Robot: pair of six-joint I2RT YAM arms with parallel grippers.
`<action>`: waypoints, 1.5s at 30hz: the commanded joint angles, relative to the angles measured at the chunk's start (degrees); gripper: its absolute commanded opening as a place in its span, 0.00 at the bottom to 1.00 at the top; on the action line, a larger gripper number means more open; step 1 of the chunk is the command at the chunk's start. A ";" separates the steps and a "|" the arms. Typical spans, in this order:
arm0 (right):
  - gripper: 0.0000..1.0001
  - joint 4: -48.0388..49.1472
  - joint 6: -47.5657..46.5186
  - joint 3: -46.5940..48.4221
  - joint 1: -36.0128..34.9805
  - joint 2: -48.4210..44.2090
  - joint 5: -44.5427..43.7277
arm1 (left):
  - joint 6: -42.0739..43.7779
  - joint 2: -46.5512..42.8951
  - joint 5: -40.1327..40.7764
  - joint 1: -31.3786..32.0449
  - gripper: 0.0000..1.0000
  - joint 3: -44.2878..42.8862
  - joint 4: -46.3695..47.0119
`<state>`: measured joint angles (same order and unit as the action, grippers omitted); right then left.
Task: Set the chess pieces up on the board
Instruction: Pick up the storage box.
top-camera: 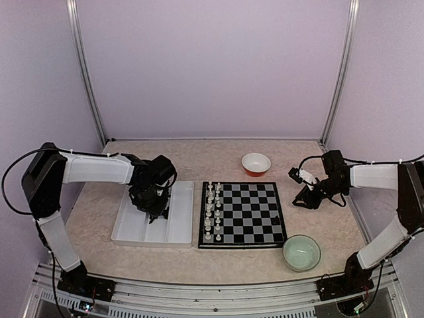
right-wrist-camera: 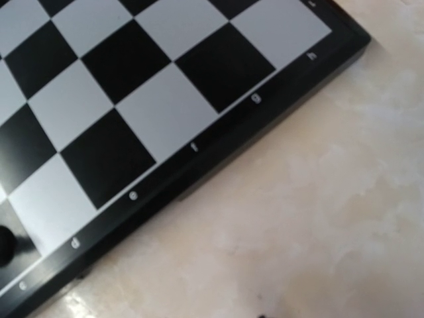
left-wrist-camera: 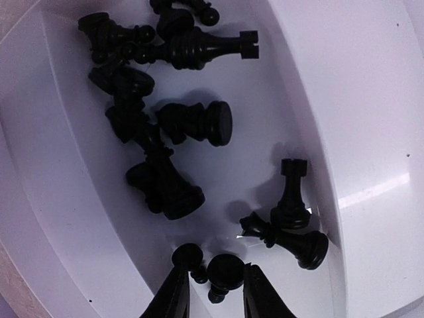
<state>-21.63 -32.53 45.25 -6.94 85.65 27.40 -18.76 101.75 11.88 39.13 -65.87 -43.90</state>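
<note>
While the left gripper hangs over the white partitioned tray just left of the board, its fingers reach down into one compartment. They stand at a narrow gap on either side of a small black pawn. From here I cannot tell whether they actually pinch it or only flank it. Other black chess pieces lie tumbled in that same compartment, most on their sides.

On the board itself, white pieces stand in the two files along its left edge, the side nearest the tray. The squares to their right show bare checks, except for one black piece near the right edge.

The right gripper hovers just off the board's right edge, above the tabletop. Its wrist view shows only a lettered border corner of the board and the mottled table, so I cannot tell how its fingers are set.

An orange-red bowl sits just beyond the board's far edge. A pale green bowl sits off its near right corner.
</note>
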 commanded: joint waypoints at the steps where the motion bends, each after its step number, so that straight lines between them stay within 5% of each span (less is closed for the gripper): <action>1: 0.29 -1.14 -0.41 1.15 0.44 0.48 0.81 | 1.62 2.01 -1.45 0.06 0.29 -0.93 0.83; 25: 0.30 -1.49 -0.45 1.33 0.26 0.93 1.16 | -0.99 6.88 0.73 3.90 0.19 -3.21 -3.91; 45: 0.29 -2.38 0.46 2.43 -1.66 -0.35 3.10 | -3.69 -0.80 -1.37 2.49 0.12 -6.53 -4.19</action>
<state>-22.87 -32.51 45.54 -7.57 86.08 28.38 -20.99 103.68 11.86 42.65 -72.53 -49.45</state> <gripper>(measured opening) 0.295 0.186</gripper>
